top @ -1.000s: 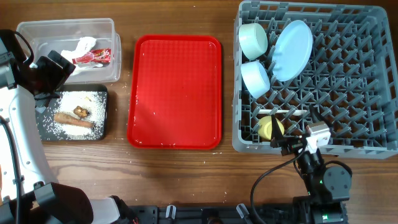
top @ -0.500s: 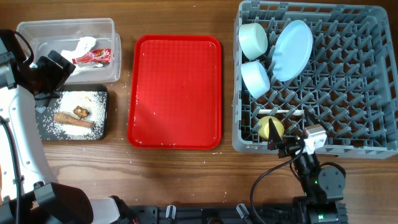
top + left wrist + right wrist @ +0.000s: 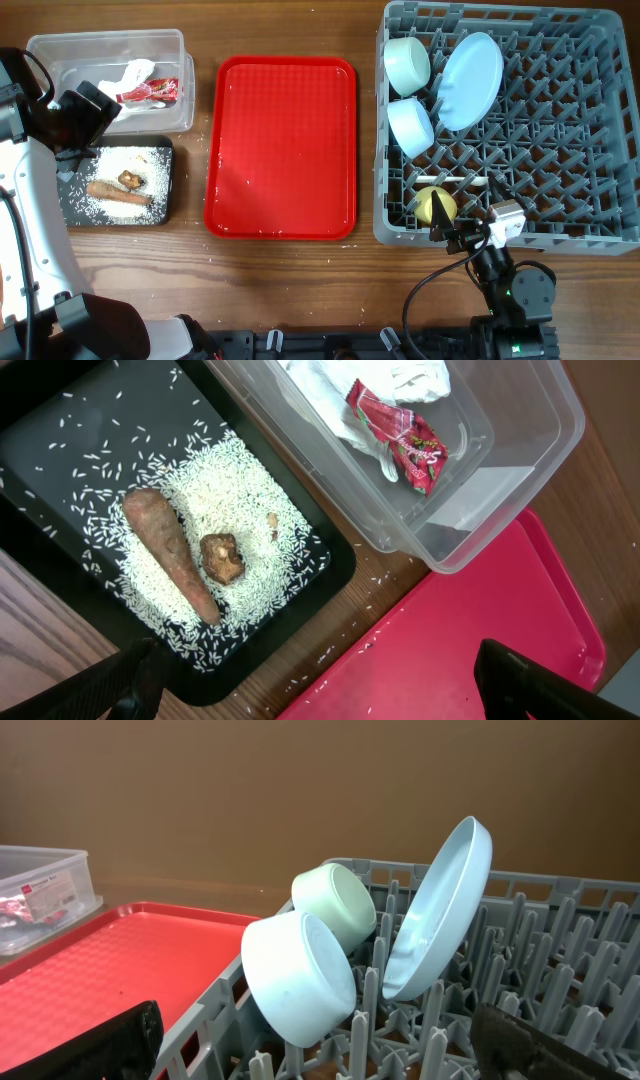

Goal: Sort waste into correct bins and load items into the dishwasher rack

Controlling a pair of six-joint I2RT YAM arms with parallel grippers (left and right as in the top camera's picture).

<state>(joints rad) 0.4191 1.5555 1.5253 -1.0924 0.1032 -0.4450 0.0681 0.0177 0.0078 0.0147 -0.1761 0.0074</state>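
Observation:
In the clear tub (image 3: 60,50) lie the crumpled napkin (image 3: 130,75) and red wrapper (image 3: 150,92); both show in the left wrist view, napkin (image 3: 390,380) and wrapper (image 3: 400,435). The black tray (image 3: 70,200) holds rice (image 3: 240,500), the brown stick (image 3: 170,555) and the dark lump (image 3: 222,557). The grey rack (image 3: 560,150) holds the blue plate (image 3: 470,80), two bowls (image 3: 407,62) (image 3: 411,126), the yellow cup (image 3: 435,205) and the white spoon (image 3: 460,180). My left gripper (image 3: 320,680) is open and empty above the tray's edge. My right gripper (image 3: 320,1040) is open and empty at the rack's front edge.
The red tray (image 3: 280,145) lies between the bins and the rack, with a few stray rice grains on it and on the wood beside it. The right wrist view shows the plate (image 3: 440,910) and bowls (image 3: 300,975) standing on edge among the pegs.
My right gripper has come down slightly; the yellow cup stays in the rack. The left arm has not moved.

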